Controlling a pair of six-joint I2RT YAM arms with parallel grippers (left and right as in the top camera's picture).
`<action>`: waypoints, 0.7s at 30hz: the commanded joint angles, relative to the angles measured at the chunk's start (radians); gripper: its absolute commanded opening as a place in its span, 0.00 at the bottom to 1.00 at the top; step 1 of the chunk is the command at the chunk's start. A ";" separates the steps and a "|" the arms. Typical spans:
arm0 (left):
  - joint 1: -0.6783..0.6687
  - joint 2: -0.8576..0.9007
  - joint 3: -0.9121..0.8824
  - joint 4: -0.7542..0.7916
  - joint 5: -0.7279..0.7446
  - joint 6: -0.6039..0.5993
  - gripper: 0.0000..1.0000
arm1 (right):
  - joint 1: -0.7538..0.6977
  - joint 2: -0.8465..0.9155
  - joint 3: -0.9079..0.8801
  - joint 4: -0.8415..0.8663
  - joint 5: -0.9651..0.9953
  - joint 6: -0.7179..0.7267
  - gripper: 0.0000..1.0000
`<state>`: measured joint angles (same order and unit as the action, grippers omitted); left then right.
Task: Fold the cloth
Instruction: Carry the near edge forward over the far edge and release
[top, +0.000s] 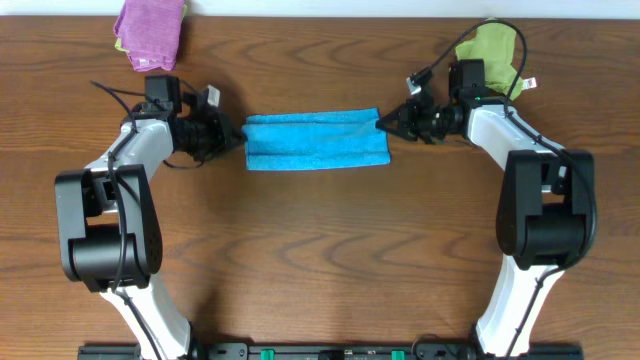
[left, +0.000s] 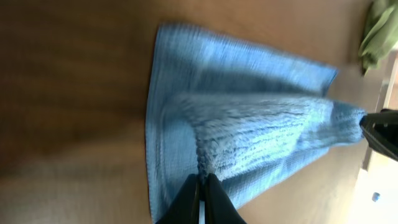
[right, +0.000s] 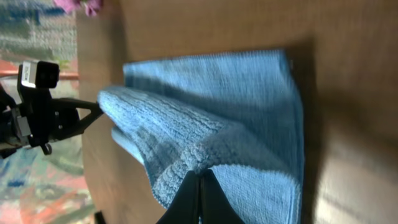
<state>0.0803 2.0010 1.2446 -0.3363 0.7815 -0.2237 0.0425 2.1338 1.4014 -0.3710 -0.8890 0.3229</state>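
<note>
As the left gripper (top: 236, 136) and right gripper (top: 383, 122) pinched its ends, the soft blue towel (top: 315, 140) looked light and floppy.

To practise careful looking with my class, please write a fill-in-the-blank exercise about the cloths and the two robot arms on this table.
1. The cloth stretched between the two arms is coloured ___.
2. The left gripper and the right gripper are both ___ (open/shut) on it.
3. The purple cloth lies at the far edge, on the side of the ___ arm.
4. The green cloth lies behind the ___ arm.

Missing words: blue; shut; left; right.
</note>
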 joint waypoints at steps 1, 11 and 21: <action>-0.003 -0.018 0.010 0.058 -0.008 -0.066 0.06 | 0.003 0.006 0.012 0.047 -0.005 0.068 0.01; -0.003 0.056 0.108 0.101 -0.026 -0.103 0.06 | 0.002 0.014 0.013 0.220 0.026 0.164 0.01; -0.004 0.104 0.189 -0.040 0.005 -0.055 0.06 | 0.005 0.045 0.037 0.246 0.023 0.208 0.01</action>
<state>0.0803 2.0861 1.4128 -0.3443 0.7784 -0.3119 0.0425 2.1571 1.4143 -0.1146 -0.8562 0.5159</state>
